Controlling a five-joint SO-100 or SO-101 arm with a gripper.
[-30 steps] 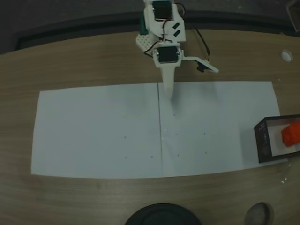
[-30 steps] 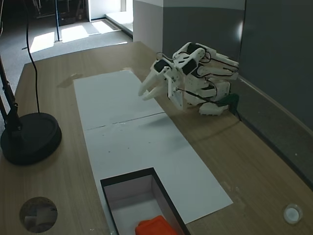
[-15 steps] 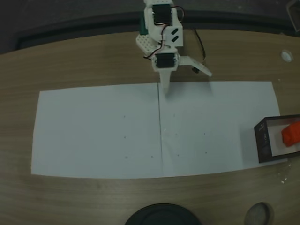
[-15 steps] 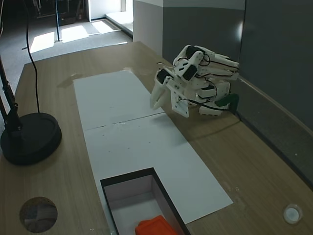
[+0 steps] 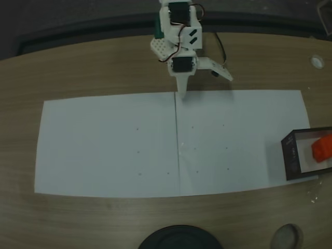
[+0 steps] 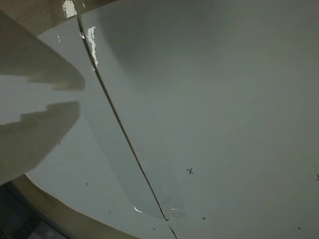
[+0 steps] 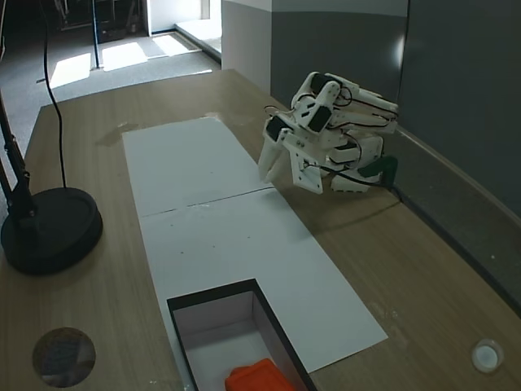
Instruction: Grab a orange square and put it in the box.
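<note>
My gripper (image 5: 182, 92) points down at the far edge of the white paper (image 5: 104, 145), right where the two sheets meet at the seam (image 5: 177, 145). In a fixed view from the side, my gripper (image 7: 267, 173) hangs just above that edge of the paper (image 7: 236, 236). My arm (image 7: 334, 138) is folded up small behind it, close to the dark wall. In the wrist view, my two fingers (image 6: 35, 119) come in from the left side. There is a thin gap between their tips, so they are a little apart and hold nothing.

The orange square (image 5: 322, 147) is far from my gripper. It sits inside the box (image 5: 290, 155), on the pale floor. In a fixed view from above, the box is at the right end of the paper, partly cut off by the picture edge. In a fixed view from the side, the orange square (image 7: 259, 378) is in the near part of the box (image 7: 277, 326), at the bottom of the picture, well apart from my gripper.

A round black base (image 7: 49, 230) with a thin pole stands on the wooden table (image 7: 423, 277), on the other side of the paper from my arm. A small white cap (image 7: 486, 355) lies on the table near the box end of the paper. The wrist view shows the seam (image 6: 124, 144) running across the paper, with tiny x marks (image 6: 190, 171) beside it.
</note>
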